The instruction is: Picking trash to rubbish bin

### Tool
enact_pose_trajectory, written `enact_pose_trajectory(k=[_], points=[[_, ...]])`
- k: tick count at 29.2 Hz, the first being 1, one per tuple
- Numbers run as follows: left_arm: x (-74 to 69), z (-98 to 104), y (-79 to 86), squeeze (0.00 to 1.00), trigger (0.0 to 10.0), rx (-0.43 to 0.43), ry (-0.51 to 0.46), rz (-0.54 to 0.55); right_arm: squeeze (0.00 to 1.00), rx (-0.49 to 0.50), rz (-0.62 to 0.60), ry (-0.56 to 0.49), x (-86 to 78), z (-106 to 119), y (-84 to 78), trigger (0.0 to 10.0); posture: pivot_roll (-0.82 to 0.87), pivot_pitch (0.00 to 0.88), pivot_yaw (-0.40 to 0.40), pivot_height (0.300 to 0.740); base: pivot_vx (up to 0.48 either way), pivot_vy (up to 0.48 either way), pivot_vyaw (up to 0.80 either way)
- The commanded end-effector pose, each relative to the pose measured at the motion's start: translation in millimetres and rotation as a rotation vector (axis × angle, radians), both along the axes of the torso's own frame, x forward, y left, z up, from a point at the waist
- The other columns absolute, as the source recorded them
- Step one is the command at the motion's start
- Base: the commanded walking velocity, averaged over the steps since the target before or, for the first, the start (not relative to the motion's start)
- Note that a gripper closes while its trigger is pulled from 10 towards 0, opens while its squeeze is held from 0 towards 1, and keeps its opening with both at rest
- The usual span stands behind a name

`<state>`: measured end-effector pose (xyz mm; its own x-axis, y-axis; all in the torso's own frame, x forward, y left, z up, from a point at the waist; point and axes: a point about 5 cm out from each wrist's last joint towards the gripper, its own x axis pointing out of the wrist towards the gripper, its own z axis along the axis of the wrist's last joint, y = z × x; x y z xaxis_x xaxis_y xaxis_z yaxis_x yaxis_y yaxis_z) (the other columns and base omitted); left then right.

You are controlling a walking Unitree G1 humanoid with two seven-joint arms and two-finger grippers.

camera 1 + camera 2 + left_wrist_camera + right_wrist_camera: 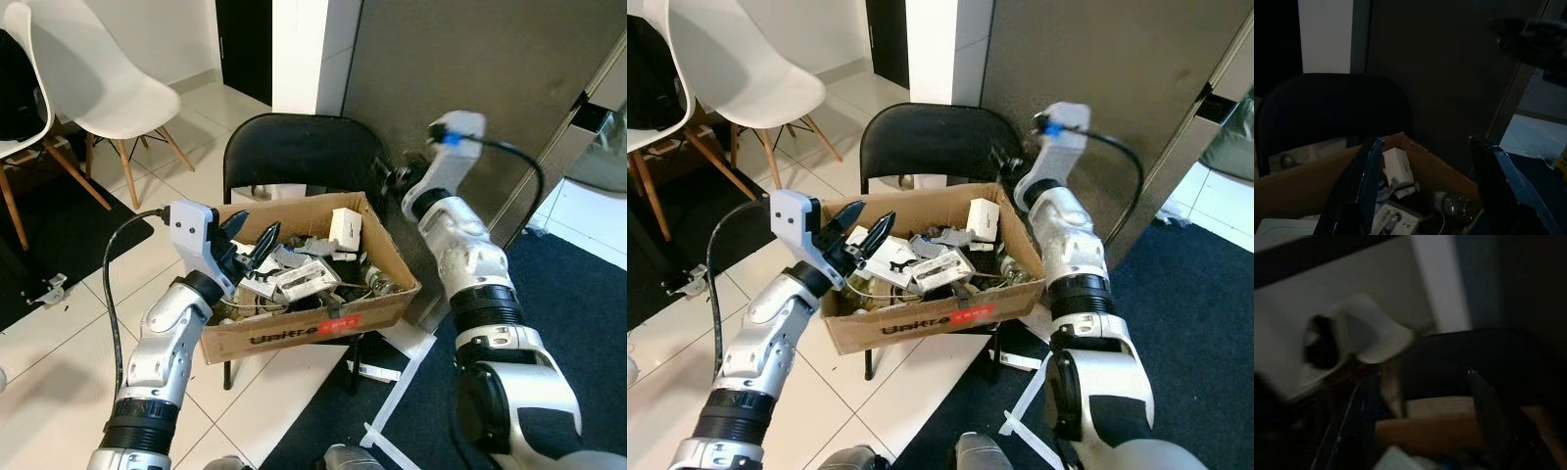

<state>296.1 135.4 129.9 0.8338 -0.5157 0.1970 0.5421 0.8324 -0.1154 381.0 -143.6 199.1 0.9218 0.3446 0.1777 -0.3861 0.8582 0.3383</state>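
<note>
A brown cardboard box full of trash rests on a black folding chair. Inside lie a small white box, a white adapter, a plastic bottle and tangled cables. My left gripper hovers open over the box's left side, its fingertips just above the white pieces, holding nothing. The left wrist view looks between the fingers at the white box and bottle. My right gripper is raised behind the box's far right corner, next to the chair back, open and empty.
Two white shell chairs stand at the far left on pale tiles. A grey partition rises right behind the folding chair. Dark carpet covers the floor on the right, with white tape strips under the box.
</note>
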Motion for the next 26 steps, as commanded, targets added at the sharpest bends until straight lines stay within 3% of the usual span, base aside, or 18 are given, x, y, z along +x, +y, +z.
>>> enact_pose_trajectory(k=[1,5,7,9,15,26], points=[[0.6,4,1.0,0.00,10.0,0.009,-0.006,0.008,0.00,0.002,0.086,-0.019,-6.3,-3,11.7,10.0,-0.05,0.000,-0.044,0.740,0.000,0.000,0.00],[5.0,9,-1.1,0.00,10.0,0.006,-0.006,0.030,0.00,-0.183,0.211,-0.057,-18.5,-17,40.1,10.0,-0.05,0.000,-0.049,0.740,0.000,0.000,0.00],[7.2,8,-2.0,0.00,10.0,0.015,0.008,0.039,0.00,-0.239,0.238,-0.064,-20.7,-21,45.6,10.0,-0.05,0.000,-0.049,0.740,0.000,0.000,0.00],[7.6,8,-2.2,0.00,10.0,0.012,0.009,0.036,0.00,-0.209,0.237,-0.061,-18.7,-17,42.4,10.0,-0.05,0.000,-0.049,0.740,0.000,0.000,0.00],[9.3,5,-5.1,0.00,10.0,0.025,0.027,0.018,0.00,-0.236,0.247,-0.049,-19.4,-19,40.2,10.0,-0.06,0.000,-0.049,0.740,0.000,0.000,0.00],[10.5,3,-7.0,0.00,10.0,0.033,0.043,-0.002,0.00,-0.270,0.250,-0.051,-19.8,-23,40.7,10.0,-0.05,0.000,-0.050,0.740,0.000,-0.445,0.00]])
